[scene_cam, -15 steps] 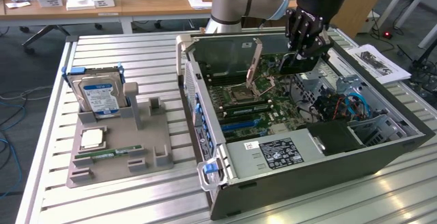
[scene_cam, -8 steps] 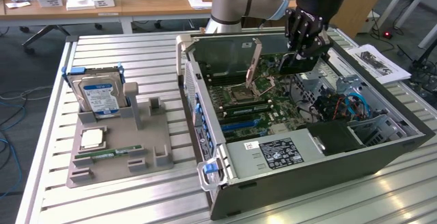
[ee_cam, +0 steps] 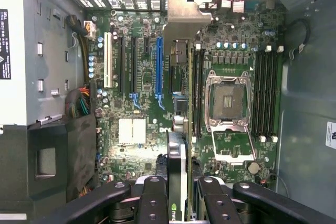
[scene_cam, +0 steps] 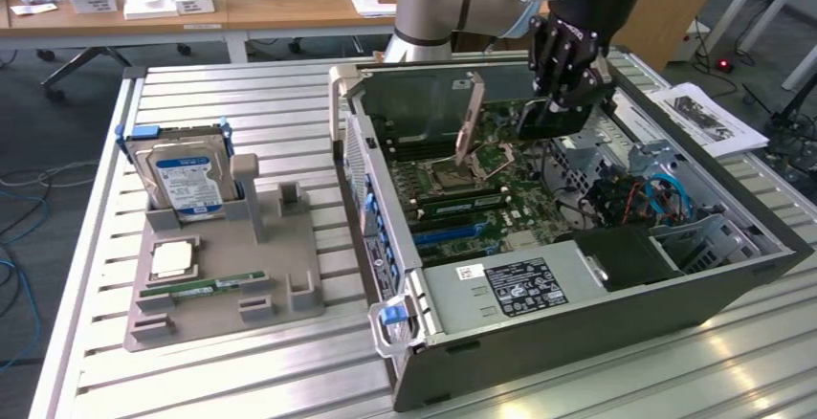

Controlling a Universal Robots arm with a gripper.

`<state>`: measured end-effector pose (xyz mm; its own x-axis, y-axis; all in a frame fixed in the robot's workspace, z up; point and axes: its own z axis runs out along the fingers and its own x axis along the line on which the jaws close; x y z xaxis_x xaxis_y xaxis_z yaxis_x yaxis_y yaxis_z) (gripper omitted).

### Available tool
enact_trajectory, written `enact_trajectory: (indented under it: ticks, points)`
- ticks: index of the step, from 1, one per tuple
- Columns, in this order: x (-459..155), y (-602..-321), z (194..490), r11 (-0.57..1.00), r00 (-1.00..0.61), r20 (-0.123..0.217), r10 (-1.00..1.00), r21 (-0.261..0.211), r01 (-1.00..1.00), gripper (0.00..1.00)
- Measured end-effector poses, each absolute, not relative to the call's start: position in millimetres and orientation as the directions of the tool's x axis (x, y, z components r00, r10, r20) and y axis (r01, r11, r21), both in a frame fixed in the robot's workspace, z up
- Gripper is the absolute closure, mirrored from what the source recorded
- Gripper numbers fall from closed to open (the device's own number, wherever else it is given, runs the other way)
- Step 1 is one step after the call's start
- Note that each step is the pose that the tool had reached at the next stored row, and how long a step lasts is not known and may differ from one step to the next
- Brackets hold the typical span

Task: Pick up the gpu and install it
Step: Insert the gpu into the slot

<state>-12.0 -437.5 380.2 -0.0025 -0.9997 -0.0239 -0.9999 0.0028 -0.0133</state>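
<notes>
The gpu (scene_cam: 549, 121) hangs upright inside the open computer case (scene_cam: 383, 189), above the green motherboard (scene_cam: 511, 189). My gripper (scene_cam: 565, 79) is shut on the gpu's upper edge. In the wrist view the gpu (ee_cam: 177, 156) shows edge-on between my gripper's (ee_cam: 178, 205) black fingers (ee_cam: 152, 198). Its pale metal bracket (ee_cam: 181, 22) points toward the case's slotted rear wall. The card floats over the board close beside the long blue slot (ee_cam: 159, 66). I cannot tell whether its lower edge touches the board.
A grey holder (scene_cam: 217, 323) at the exterior view's left carries the blue-labelled hard drive (scene_cam: 186, 180), a processor (scene_cam: 172, 258) and a green memory stick (scene_cam: 205, 285). Inside the case are the open processor socket (ee_cam: 228, 100), the power supply (scene_cam: 511, 285) and cable bundles (scene_cam: 638, 199).
</notes>
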Motion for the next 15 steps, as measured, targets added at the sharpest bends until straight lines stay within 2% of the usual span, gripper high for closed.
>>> enact_trajectory:
  ticks: [15]
  points:
    - [-26, -438, 375, 0.008, -0.007, -0.024, -1.000, -0.026, -1.000, 0.73]
